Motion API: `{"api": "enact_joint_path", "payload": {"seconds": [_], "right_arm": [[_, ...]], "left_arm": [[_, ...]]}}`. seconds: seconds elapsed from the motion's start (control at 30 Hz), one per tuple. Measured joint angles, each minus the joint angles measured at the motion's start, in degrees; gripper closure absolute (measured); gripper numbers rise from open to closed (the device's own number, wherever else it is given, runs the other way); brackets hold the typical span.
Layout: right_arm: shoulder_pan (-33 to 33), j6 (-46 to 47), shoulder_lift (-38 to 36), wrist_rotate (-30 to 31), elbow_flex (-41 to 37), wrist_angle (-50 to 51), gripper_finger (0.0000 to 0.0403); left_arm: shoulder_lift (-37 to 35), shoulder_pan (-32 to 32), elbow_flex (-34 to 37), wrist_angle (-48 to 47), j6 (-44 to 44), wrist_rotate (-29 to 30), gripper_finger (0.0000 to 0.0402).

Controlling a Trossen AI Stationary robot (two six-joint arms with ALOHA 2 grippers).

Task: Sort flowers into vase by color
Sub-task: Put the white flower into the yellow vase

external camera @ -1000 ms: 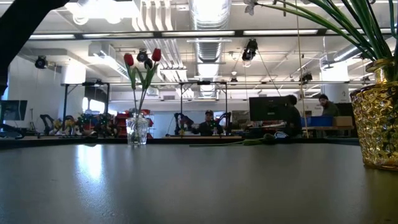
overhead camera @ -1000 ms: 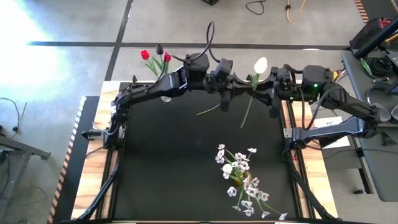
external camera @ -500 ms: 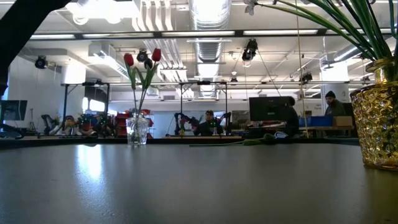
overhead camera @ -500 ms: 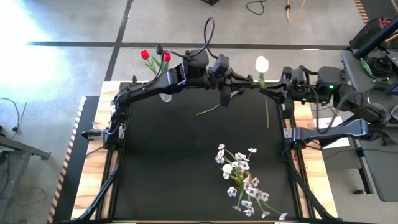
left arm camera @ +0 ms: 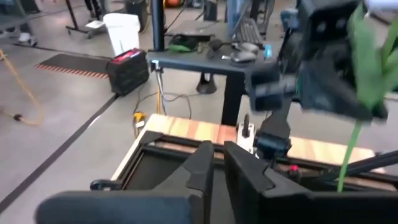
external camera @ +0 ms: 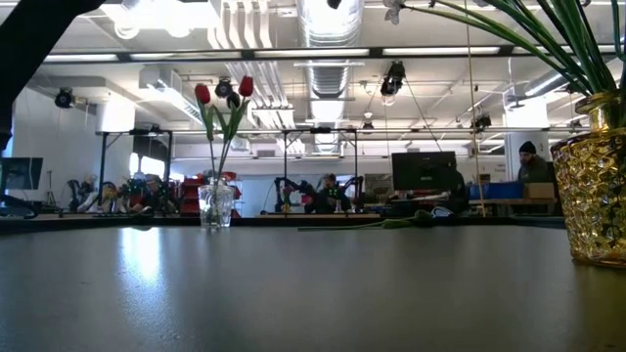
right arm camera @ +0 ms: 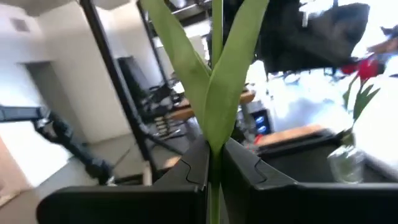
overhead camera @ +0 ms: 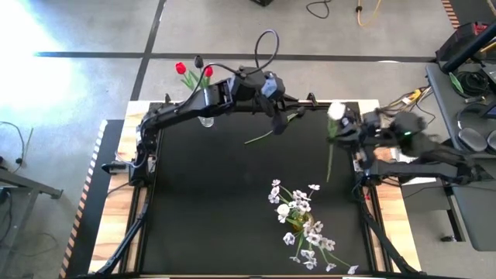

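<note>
The white tulip (overhead camera: 336,111) hangs over the worktop's (overhead camera: 201,201) right edge, stem pointing down toward the near side, pinched in the right gripper (right arm camera: 211,163), whose fingers clamp its stem and leaves; the gold vase (overhead camera: 297,222) of white blossoms lies nearer front; the left gripper (left arm camera: 217,163), fingers narrow and empty, hovers at the far edge.

Grey concrete floor (overhead camera: 93,31) crossed by dark tape lines (overhead camera: 232,55); a black tabletop (overhead camera: 217,201) with wooden edges; beyond it, an open workshop with silver ceiling ducts (external camera: 328,24), strip lights (external camera: 445,50), monitors (external camera: 423,168) and seated people (external camera: 328,191).
</note>
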State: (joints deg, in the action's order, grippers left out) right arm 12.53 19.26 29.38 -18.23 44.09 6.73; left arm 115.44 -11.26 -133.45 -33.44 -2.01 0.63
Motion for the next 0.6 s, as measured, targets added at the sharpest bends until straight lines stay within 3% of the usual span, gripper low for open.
{"api": "enact_joint_path", "payload": {"seconds": [0.23, 0.37, 0.5, 0.6], "right_arm": [[-7.24, 6.35, -5.80, 3.50, -15.83, -20.90, 0.0385], [-15.16, 3.18, -7.18, 10.39, -18.48, -22.48, 0.0385], [-23.88, -1.16, -6.43, 16.62, -18.53, -22.71, 0.0385], [-29.67, -4.77, -4.60, 21.70, -18.63, -22.35, 0.0385]], "left_arm": [[-1.08, 0.81, 0.14, -3.65, 1.19, 1.48, 0.0400], [-2.02, 1.50, 2.51, -2.31, 2.92, -1.16, 0.0401], [-4.26, 1.84, 10.93, 4.84, 2.26, -5.11, 0.0401], [-7.75, 2.21, 20.65, 15.39, 1.15, -5.69, 0.0401]]}}
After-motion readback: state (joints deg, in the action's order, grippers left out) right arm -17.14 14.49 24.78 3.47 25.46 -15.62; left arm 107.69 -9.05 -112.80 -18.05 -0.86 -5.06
